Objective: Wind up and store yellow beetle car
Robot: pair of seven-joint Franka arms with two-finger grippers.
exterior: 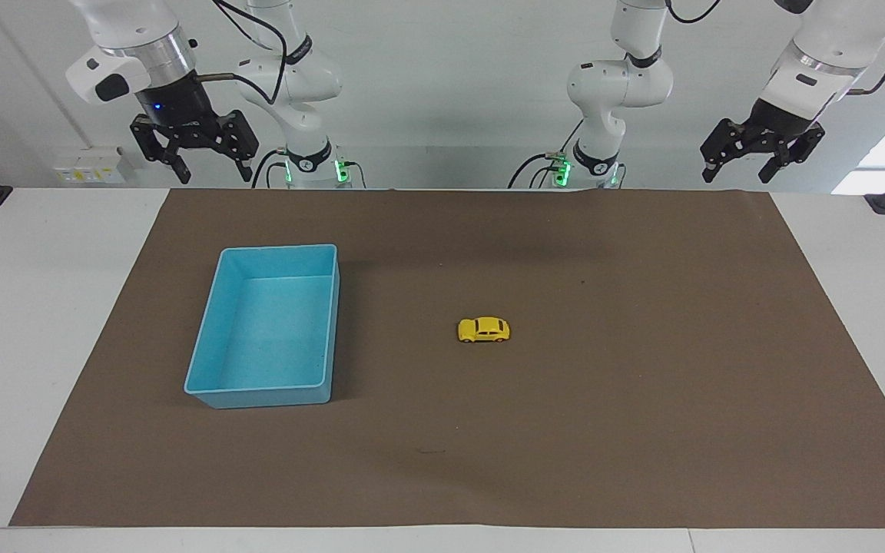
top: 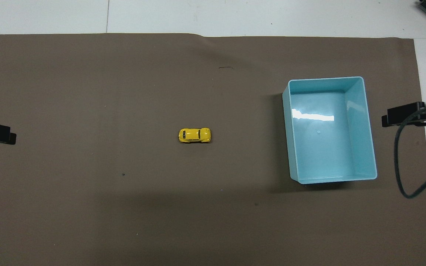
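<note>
Facing view | one yellow beetle car (exterior: 483, 330) | one blue bin (exterior: 204, 384) | left claw (exterior: 741, 168), right claw (exterior: 212, 173): spread, waiting

Both arms are waiting, raised at the robots' end of the worktop (exterior: 51, 322). The left hand (exterior: 761, 157) is hanging with its fingers spread open, and the right hand (exterior: 193, 153) is hanging open too. The yellow beetle car (exterior: 483, 330) is sitting on its wheels on the brown mat (exterior: 604, 384), well apart from both hands. The blue bin (exterior: 204, 361) is lying just inward of the right hand, with nothing inside it.
</note>
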